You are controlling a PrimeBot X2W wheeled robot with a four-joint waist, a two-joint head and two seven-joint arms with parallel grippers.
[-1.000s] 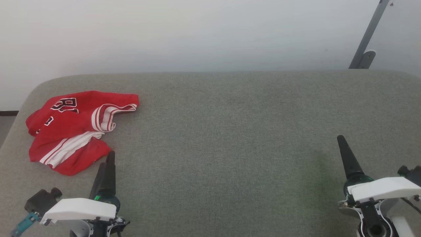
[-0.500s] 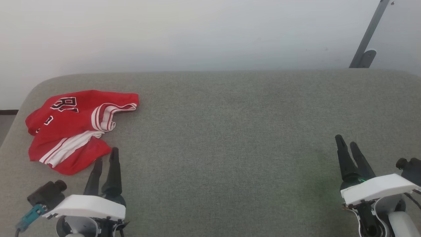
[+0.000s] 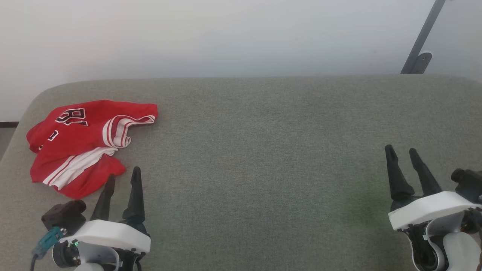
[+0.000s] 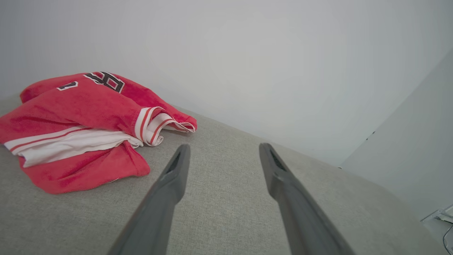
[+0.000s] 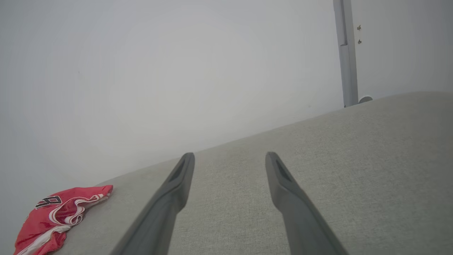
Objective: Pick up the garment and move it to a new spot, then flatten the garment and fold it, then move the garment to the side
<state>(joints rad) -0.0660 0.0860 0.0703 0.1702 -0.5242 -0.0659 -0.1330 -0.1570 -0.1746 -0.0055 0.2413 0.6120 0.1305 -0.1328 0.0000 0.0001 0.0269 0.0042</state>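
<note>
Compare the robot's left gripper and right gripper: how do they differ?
The left gripper sits beside the red jersey; the right gripper is far across the grey table from it. The left gripper's fingers point nearly straight ahead; the right gripper's lean toward the jersey's side. Both are open and empty.

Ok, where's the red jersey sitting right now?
In the head view the crumpled red jersey lies at the left end of the grey fabric surface, just ahead of the open left gripper, far from the right gripper.

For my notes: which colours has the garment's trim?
White with red stripes. The trim shows best in the left wrist view.
</note>
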